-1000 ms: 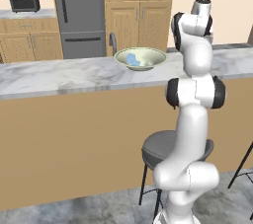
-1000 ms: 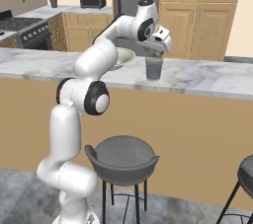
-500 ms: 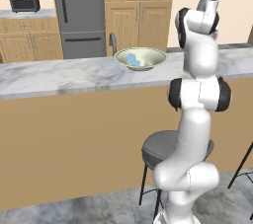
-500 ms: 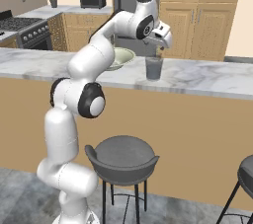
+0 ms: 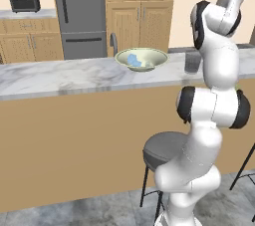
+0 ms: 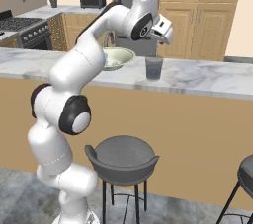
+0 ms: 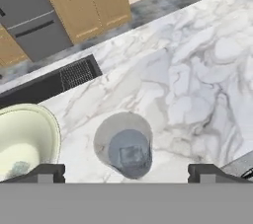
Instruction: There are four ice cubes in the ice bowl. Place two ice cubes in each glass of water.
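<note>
The pincer (image 7: 126, 171) is wide open and holds nothing. It hangs above the marble counter (image 7: 197, 70), right over a glass of water (image 7: 125, 145), and touches nothing. A pale square shows inside that glass, but it is too blurry to name. From the right side, the glass (image 6: 153, 68) stands just beside the ice bowl (image 6: 116, 58), and the arm hides part of the bowl. From the left, some ice cubes (image 5: 135, 61) lie in the bowl (image 5: 142, 59). I cannot count them. No writing can be read anywhere.
</note>
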